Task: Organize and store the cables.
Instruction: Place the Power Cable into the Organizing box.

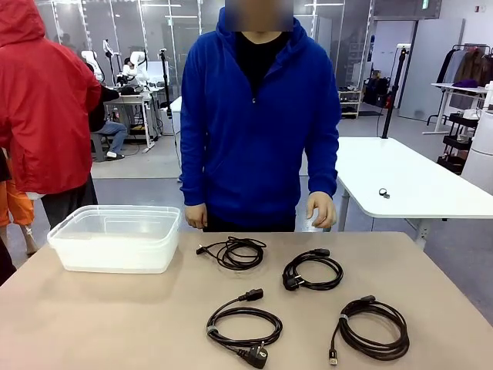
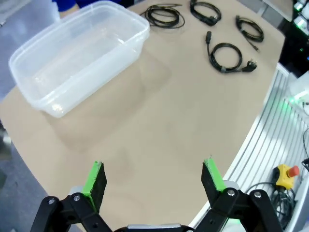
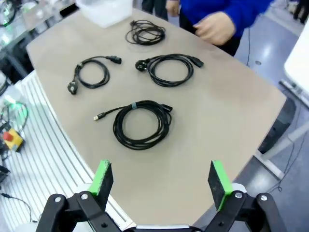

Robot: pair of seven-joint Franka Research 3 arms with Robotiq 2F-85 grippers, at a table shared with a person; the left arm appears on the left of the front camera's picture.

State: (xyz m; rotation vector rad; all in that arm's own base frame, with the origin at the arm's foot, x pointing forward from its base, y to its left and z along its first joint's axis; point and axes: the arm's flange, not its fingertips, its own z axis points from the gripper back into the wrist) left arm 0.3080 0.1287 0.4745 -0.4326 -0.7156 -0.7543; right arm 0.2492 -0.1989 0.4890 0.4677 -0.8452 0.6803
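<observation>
Several coiled black cables lie on the tan table (image 1: 92,324). A thin coil (image 1: 233,252) rests at the back centre, a plug cord (image 1: 311,270) to its right. Nearer the front are a power cord (image 1: 243,326) with a chunky plug and a larger coil (image 1: 373,330) with a small USB-like end. In the left wrist view my left gripper (image 2: 154,181) hangs open above bare table, the cables (image 2: 226,57) far ahead. My right gripper (image 3: 161,186) is open above the table edge, just short of the large coil (image 3: 141,124); the other cords (image 3: 170,68) lie beyond.
A clear plastic bin (image 1: 115,237) stands empty at the table's back left, also the bin (image 2: 77,53) ahead of my left gripper. A person in a blue hoodie (image 1: 258,131) stands at the far edge, one hand (image 1: 321,208) near the table. A white table (image 1: 416,185) is behind on the right.
</observation>
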